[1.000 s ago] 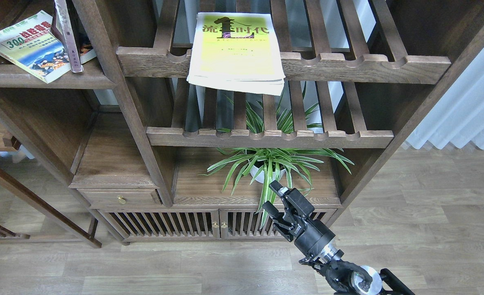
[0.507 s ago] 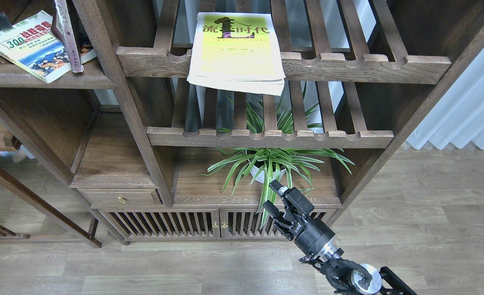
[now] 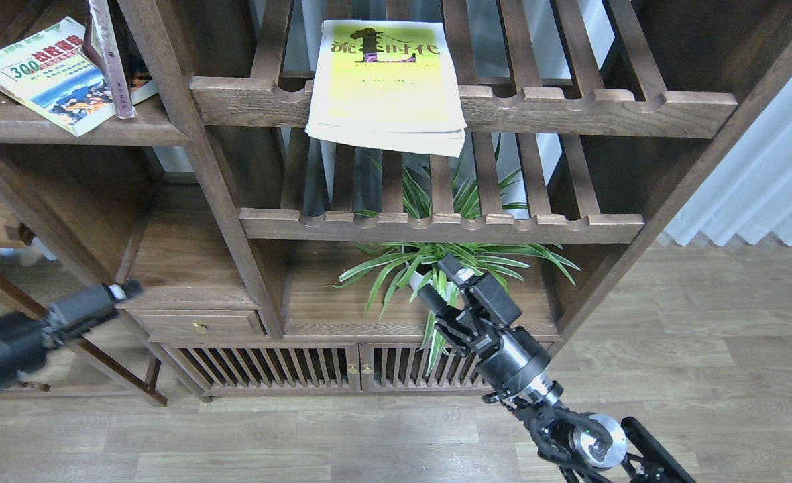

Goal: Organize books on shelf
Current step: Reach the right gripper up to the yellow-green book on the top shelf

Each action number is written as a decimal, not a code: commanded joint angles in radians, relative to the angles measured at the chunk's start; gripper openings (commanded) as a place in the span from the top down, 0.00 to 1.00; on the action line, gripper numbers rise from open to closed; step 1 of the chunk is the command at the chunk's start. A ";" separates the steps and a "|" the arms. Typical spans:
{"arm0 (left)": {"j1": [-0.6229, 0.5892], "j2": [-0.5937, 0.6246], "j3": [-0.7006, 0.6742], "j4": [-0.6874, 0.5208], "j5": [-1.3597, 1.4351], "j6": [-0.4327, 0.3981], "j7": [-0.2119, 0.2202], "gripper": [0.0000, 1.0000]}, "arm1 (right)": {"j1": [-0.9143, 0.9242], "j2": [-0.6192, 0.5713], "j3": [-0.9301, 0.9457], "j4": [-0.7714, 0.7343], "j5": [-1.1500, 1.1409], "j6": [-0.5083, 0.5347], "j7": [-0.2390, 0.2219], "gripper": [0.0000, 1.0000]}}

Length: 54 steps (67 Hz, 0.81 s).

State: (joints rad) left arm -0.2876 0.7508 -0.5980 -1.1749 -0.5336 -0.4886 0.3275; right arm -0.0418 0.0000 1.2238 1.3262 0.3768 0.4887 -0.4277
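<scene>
The large yellow-green book [image 3: 387, 84] lies flat on the upper slatted rack, overhanging its front rail. The "300" book [image 3: 47, 75] lies tilted on the solid dark wood shelf [image 3: 74, 127] at upper left. The maroon book [image 3: 108, 57] stands on edge beside it, leaning against the post. My right gripper [image 3: 441, 285] is open and empty, low in front of the plant. My left gripper [image 3: 124, 292] is blurred at lower left, far below the shelf; its fingers cannot be told apart.
A potted spider plant [image 3: 439, 268] sits in the lower compartment behind my right gripper. A second slatted rack [image 3: 436, 225] lies below the first. A small drawer [image 3: 198, 325] and slatted cabinet doors [image 3: 268, 365] are underneath. Wood floor and a white curtain [image 3: 764, 188] are to the right.
My left arm has dropped from the upper left corner to the lower left, blurred with motion. My right gripper has risen and moved slightly left toward the plant. The books have not moved.
</scene>
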 commanded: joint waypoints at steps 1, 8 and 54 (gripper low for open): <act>0.068 -0.088 -0.011 0.018 0.001 0.000 0.004 0.01 | 0.003 0.000 0.028 0.066 -0.021 -0.004 0.012 0.01; 0.099 -0.123 -0.011 0.038 0.007 0.000 0.007 0.01 | 0.006 0.000 0.031 0.140 -0.039 -0.091 0.038 0.01; 0.165 -0.140 -0.006 0.087 0.007 0.000 0.007 0.01 | 0.244 0.000 0.031 0.238 -0.141 -0.424 0.124 0.01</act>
State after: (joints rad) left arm -0.1282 0.6123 -0.6073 -1.0935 -0.5261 -0.4887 0.3341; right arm 0.1753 0.0001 1.2546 1.5507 0.2378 0.0872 -0.3116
